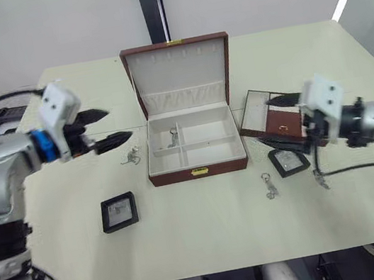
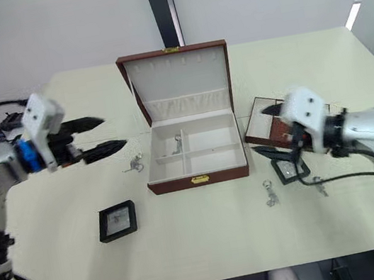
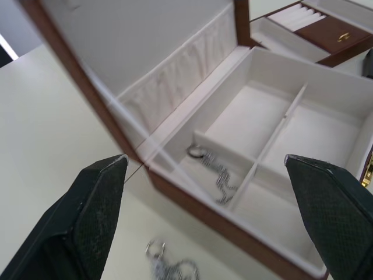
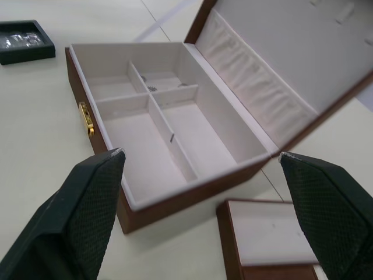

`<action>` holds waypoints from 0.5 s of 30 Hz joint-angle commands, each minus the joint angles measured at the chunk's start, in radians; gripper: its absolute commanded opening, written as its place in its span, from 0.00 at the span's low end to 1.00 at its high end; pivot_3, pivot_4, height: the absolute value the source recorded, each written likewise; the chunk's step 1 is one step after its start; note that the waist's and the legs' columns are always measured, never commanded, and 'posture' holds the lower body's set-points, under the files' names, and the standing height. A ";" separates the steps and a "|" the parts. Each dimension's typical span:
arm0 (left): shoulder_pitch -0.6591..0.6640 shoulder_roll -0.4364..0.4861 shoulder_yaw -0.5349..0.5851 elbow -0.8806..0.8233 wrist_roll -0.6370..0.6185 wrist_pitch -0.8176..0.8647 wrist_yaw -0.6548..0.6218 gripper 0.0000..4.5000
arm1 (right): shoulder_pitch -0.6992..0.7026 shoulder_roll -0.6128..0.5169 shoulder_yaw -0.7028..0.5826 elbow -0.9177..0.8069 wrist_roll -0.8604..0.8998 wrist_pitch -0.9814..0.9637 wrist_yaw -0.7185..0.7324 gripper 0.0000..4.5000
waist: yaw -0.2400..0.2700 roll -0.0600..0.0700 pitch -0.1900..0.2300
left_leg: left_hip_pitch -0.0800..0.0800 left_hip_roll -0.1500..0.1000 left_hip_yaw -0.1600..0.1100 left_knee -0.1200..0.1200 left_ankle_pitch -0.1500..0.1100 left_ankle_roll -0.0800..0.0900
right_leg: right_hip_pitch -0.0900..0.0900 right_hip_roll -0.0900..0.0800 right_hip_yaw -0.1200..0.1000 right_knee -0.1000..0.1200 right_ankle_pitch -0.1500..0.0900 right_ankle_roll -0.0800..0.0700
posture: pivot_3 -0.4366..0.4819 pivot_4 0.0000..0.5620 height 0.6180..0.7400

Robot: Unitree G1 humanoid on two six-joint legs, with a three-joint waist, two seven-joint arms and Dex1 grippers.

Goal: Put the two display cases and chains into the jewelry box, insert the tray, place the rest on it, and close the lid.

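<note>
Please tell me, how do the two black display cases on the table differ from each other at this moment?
The left display case lies on open table, far from the left gripper; the right display case lies just beside the right gripper. The left one lies well apart from the tray; the right one lies just in front of it. Both are outside the jewelry box.

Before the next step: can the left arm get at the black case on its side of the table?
Probably yes. The black case lies alone on the table, nothing above it, and the left gripper hovers open close by.

Right display case (image 1: 289, 161) partly behind right claw (image 1: 286, 120); tray (image 1: 269, 115) partly hidden.
</note>
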 commanded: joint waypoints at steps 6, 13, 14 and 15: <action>0.366 0.031 0.320 0.111 -0.031 -0.171 -0.028 0.99 | 0.404 -0.103 -0.366 0.108 -0.094 -0.252 0.166 1.00 | 0.006 0.000 0.000 | 0.001 0.000 0.001 0.000 0.000 0.000 | 0.001 0.000 0.001 0.000 0.000 0.000 | 0.48 0.27 1.00; 0.694 0.011 0.422 0.232 0.002 -0.350 -0.072 0.99 | 0.587 -0.077 -0.468 0.229 -0.148 -0.367 0.189 1.00 | 0.005 0.000 0.000 | 0.006 0.001 0.003 -0.002 -0.002 0.003 | 0.005 0.000 0.001 -0.001 0.000 0.000 | 0.48 0.27 1.00; 0.723 0.007 0.427 0.233 -0.001 -0.362 -0.076 0.99 | 0.601 -0.075 -0.472 0.239 -0.142 -0.363 0.193 1.00 | 0.007 0.000 0.000 | 0.007 0.001 0.003 -0.002 -0.002 0.003 | 0.005 0.000 0.002 -0.001 0.000 0.000 | 0.48 0.27 1.00; 0.742 0.002 0.432 0.231 -0.008 -0.368 -0.075 0.99 | 0.613 -0.075 -0.476 0.245 -0.135 -0.354 0.197 1.00 | 0.007 0.000 0.000 | 0.007 0.001 0.003 -0.002 -0.003 0.004 | 0.006 0.000 0.002 -0.001 0.000 0.000 | 0.48 0.27 1.00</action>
